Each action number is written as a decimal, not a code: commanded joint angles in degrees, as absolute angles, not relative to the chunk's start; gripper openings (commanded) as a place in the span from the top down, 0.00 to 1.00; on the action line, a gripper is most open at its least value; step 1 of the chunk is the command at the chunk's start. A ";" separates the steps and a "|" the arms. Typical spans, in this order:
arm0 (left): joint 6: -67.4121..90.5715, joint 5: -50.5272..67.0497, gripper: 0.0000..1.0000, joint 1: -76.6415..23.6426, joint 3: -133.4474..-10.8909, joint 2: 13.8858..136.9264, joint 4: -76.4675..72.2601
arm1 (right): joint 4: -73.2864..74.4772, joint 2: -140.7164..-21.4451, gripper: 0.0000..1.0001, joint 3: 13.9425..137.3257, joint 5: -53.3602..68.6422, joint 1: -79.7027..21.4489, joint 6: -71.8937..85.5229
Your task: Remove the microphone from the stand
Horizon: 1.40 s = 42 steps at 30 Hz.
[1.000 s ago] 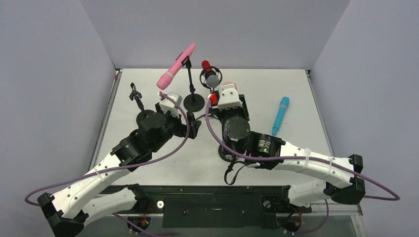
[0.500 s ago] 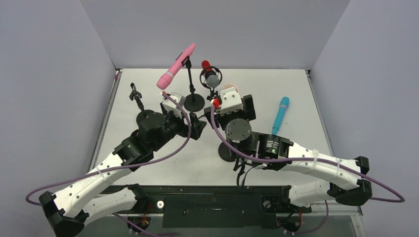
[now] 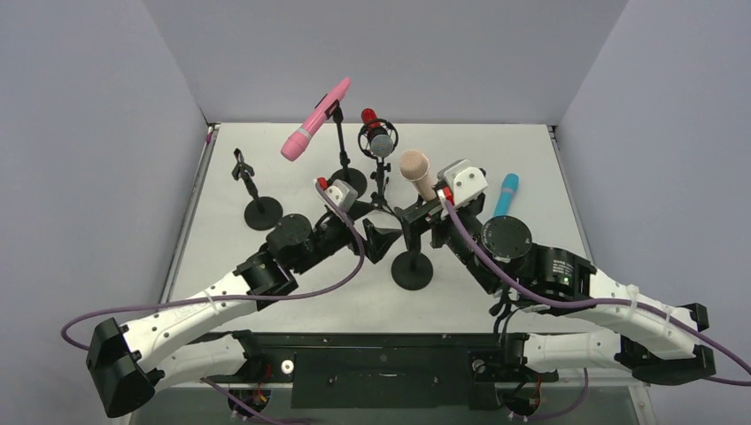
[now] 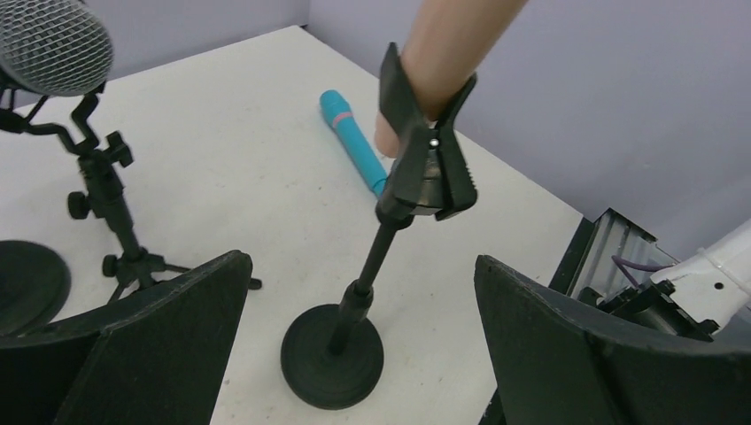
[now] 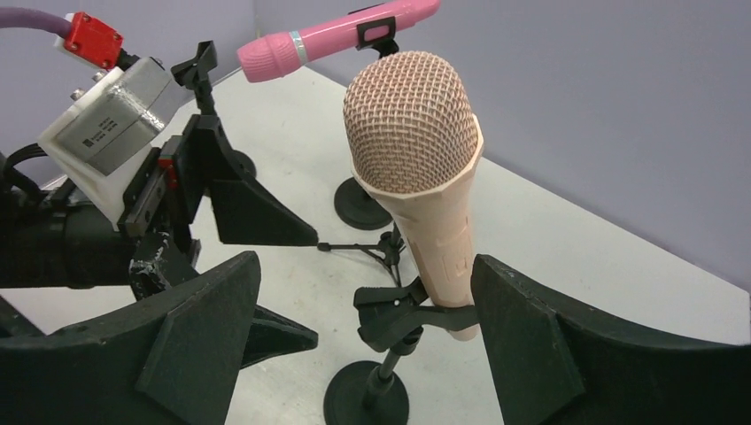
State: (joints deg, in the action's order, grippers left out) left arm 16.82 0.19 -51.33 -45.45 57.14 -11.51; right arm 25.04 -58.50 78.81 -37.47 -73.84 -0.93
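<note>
A peach microphone (image 3: pixel 418 174) stands tilted in the spring clip (image 5: pixel 398 314) of a black stand with a round base (image 3: pixel 412 270) at the table's middle. My right gripper (image 5: pixel 365 310) is open, its jaws either side of the clip. Its right finger (image 5: pixel 531 345) sits close against the microphone's lower end (image 5: pixel 447 266); I cannot tell if they touch. My left gripper (image 4: pixel 363 301) is open too, low on the stand's left. The stand's pole and base (image 4: pixel 332 356) show between its fingers, apart from both.
At the back, a pink microphone (image 3: pixel 314 119) is clipped on a tall stand. A silver-and-red microphone (image 3: pixel 379 140) sits on a small tripod. An empty clip stand (image 3: pixel 252 199) is at the left. A teal microphone (image 3: pixel 502 205) lies flat at the right. Grey walls enclose three sides.
My right arm turned at the stand and its jaws opened wide, uncovering the peach microphone. My left gripper moved right and forward toward the stand's pole.
</note>
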 commanded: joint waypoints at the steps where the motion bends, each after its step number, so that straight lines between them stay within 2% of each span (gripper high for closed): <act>1: 13.25 0.96 0.04 -54.91 -44.42 58.88 -26.53 | 25.38 -53.88 0.16 76.67 -32.31 -73.41 1.42; 7: 5.17 -9.14 0.04 -61.35 -41.41 62.46 -36.50 | 24.80 -49.61 0.16 74.26 -32.84 -73.38 3.71; 18: -1.23 -15.35 0.04 -64.06 -39.47 71.84 -55.13 | 22.12 -44.50 0.15 70.68 -35.65 -70.54 5.84; 24: -1.21 -14.99 0.01 -64.07 -39.81 74.81 -59.08 | 21.93 -45.36 0.15 68.97 -20.72 -57.71 5.29; 34: -1.14 -14.76 0.00 -64.07 -40.11 75.86 -59.12 | 11.24 -49.77 0.13 66.34 13.63 -39.91 4.79; 37: -1.14 -14.54 0.00 -64.07 -40.22 75.95 -58.53 | 11.64 -52.61 0.14 68.48 16.88 -39.12 3.75; 38: -1.14 -14.40 0.04 -64.03 -40.24 75.95 -58.36 | 11.53 -53.02 0.14 68.69 17.23 -39.07 3.59; 42: -1.14 -14.16 0.06 -64.00 -40.47 76.08 -57.83 | 11.05 -55.06 0.15 69.88 18.23 -39.02 2.67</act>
State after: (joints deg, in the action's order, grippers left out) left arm -0.78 -14.72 -63.77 -39.48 75.90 -55.70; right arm 15.55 -54.06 66.37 12.08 -39.33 4.14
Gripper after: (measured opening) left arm 0.946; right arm 0.861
